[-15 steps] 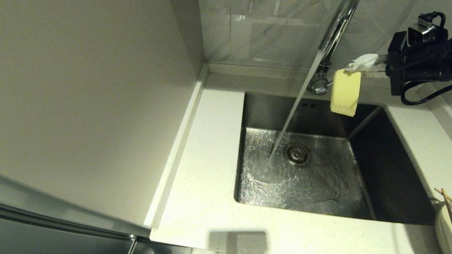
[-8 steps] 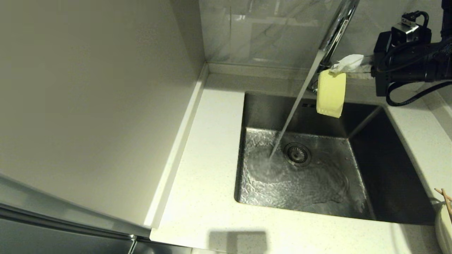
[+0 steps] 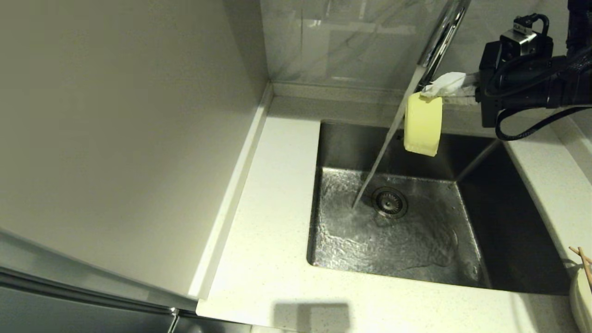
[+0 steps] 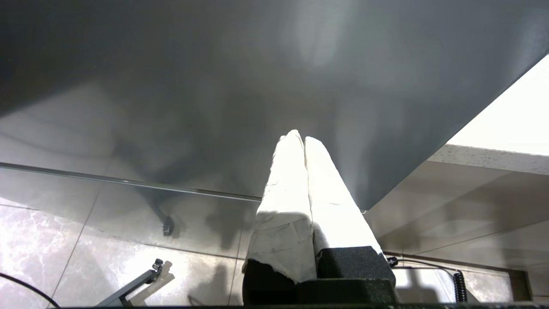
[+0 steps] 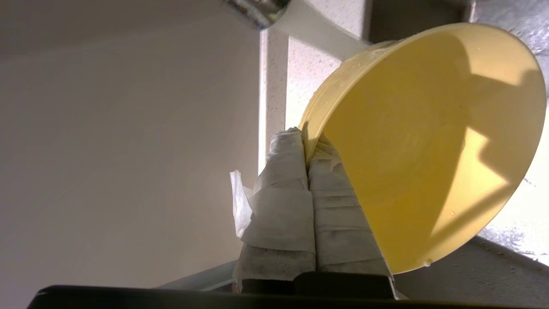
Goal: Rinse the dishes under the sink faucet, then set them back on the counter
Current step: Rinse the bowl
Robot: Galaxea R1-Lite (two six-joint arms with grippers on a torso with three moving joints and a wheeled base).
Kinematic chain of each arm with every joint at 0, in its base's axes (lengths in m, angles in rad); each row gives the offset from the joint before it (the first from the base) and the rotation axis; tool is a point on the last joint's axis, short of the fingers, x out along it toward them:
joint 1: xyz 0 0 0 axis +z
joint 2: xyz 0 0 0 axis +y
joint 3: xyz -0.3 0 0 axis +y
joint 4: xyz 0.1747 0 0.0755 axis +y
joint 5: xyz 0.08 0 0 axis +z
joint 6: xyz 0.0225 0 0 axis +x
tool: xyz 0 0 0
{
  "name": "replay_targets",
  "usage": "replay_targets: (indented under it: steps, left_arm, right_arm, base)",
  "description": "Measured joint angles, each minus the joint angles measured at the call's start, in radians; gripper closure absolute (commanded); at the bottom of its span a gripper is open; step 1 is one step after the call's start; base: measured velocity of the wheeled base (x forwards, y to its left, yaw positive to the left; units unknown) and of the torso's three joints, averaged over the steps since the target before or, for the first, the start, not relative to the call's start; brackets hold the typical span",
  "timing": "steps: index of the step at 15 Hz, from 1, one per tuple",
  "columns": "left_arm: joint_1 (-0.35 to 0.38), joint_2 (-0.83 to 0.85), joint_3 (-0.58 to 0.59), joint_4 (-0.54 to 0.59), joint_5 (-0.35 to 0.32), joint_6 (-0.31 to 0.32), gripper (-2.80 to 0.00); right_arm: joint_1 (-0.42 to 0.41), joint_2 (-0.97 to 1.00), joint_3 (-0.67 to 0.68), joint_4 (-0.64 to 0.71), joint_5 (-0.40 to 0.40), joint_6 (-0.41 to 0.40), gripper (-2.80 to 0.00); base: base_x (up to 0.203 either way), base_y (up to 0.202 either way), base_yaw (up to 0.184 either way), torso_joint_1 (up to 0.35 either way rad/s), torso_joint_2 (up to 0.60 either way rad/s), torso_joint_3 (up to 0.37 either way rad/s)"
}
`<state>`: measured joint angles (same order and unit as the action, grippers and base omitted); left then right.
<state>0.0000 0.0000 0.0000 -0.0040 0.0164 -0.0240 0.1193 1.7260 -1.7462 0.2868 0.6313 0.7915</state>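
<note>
While my left gripper [image 4: 300, 139] hangs parked and clenched empty in front of the worktop [image 3: 273, 259], water runs into the sink [image 3: 393, 231]; the faucet [image 3: 441, 32] is cut off above. My right gripper [image 3: 428, 92] pinches the bowl [image 3: 422, 123] rim beside the stream.

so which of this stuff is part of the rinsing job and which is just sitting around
Job:
- bowl, pinched by its rim in the right gripper
- faucet, running
- sink
- plate and chopsticks
- counter

Lying about:
- marble wall
- left gripper, parked off the counter
</note>
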Motion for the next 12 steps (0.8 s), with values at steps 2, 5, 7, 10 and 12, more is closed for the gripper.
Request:
replay_targets:
  steps: [2,5,7,10,12]
  left_arm:
    - [0.000,0.000,0.000,0.000,0.000,0.000,0.00]
    - [0.000,0.000,0.000,0.000,0.000,0.000,0.00]
    - [0.000,0.000,0.000,0.000,0.000,0.000,0.00]
    - [0.000,0.000,0.000,0.000,0.000,0.000,0.00]
    - [0.000,0.000,0.000,0.000,0.000,0.000,0.00]
  right_arm:
    - [0.016,0.000,0.000,-0.001,0.000,0.020,0.00]
    - [0.027,0.000,0.011,-0.065,-0.001,0.087,0.00]
    - [0.028,0.001,0.035,-0.095,-0.007,0.087,0.00]
    - [0.026,0.008,0.049,-0.110,-0.040,0.082,0.00]
    - [0.016,0.007,0.058,-0.110,-0.046,0.075,0.00]
  base:
    - [0.000,0.000,0.000,0.000,0.00,0.000]
    - [0.000,0.000,0.000,0.000,0.00,0.000]
    - [0.000,0.000,0.000,0.000,0.00,0.000]
    - [0.000,0.000,0.000,0.000,0.00,0.000]
    - [0.000,0.000,0.000,0.000,0.00,0.000]
